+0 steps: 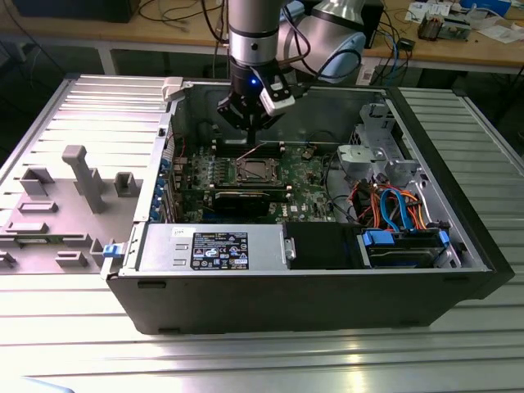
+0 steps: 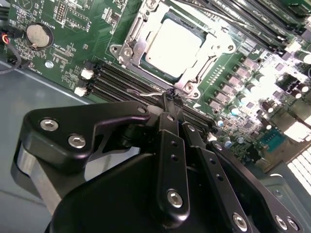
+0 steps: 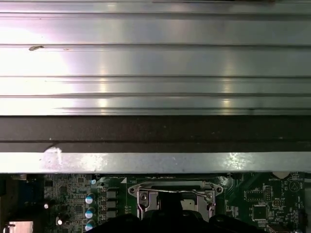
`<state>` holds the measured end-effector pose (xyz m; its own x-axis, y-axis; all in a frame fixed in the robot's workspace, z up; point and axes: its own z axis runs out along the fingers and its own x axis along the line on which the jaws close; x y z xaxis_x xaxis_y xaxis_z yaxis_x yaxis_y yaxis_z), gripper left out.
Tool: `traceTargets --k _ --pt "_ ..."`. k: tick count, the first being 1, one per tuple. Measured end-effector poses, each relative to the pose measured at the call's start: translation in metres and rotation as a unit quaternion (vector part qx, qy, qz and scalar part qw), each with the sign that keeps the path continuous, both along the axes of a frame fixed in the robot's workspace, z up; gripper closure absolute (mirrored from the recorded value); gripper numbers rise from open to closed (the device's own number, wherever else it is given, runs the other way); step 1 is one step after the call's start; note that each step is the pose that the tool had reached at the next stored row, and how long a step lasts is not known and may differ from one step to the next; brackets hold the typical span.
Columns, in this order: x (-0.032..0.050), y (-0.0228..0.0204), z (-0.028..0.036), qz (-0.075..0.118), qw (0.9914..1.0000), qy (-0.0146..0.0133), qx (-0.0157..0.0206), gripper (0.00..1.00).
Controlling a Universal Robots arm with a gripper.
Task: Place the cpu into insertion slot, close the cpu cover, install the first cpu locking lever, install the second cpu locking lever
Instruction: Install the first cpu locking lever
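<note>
Second wrist view tells the story here: the cpu [image 2: 172, 42] sits flat in the insertion slot [image 2: 189, 86], and the cpu cover [image 2: 133, 48] looks folded down over it, framing the shiny top. So my read is we're on a lever step. The claw [image 2: 170, 99] has its fingers pinched almost together on the free end of a thin wire locking lever [image 2: 146, 92], which stands up off the green motherboard [image 2: 63, 43] just beside the socket's edge. Can't tell if it's the first or second lever. In the exterior view the claw [image 1: 250, 124] hangs just above the socket, inside the open pc case [image 1: 286, 286] on the bench [image 1: 262, 360].

Tips imo: that wire is skinny and springy, so grip it square or it'll roll out. Follow the lever's arc around its hinge rather than shoving straight down, then nudge it sideways under its catch. Mind the memory slots [image 2: 112, 80] right next to it.
</note>
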<state>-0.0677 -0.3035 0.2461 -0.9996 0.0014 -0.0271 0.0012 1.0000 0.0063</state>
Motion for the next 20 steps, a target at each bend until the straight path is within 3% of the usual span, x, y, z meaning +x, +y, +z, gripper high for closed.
traceTargets --k 5,7,8,11,13,20 --pt "0.0028 0.0007 -0.0053 0.001 0.99999 0.0001 0.0034 0.89" --pt "0.0032 0.0007 -0.0061 0.002 0.99996 0.0 0.0083 0.89" --pt "0.0032 0.0008 -0.0066 0.006 0.99994 0.0 0.0091 0.89" --pt "0.0042 0.0012 -0.0073 0.016 0.99983 0.0002 0.0091 0.89" --pt "0.007 0.0045 -0.0079 0.016 0.99983 0.0002 0.009 0.89" --pt "0.0128 0.0077 -0.0132 0.016 0.99984 0.0001 0.0079 0.89"
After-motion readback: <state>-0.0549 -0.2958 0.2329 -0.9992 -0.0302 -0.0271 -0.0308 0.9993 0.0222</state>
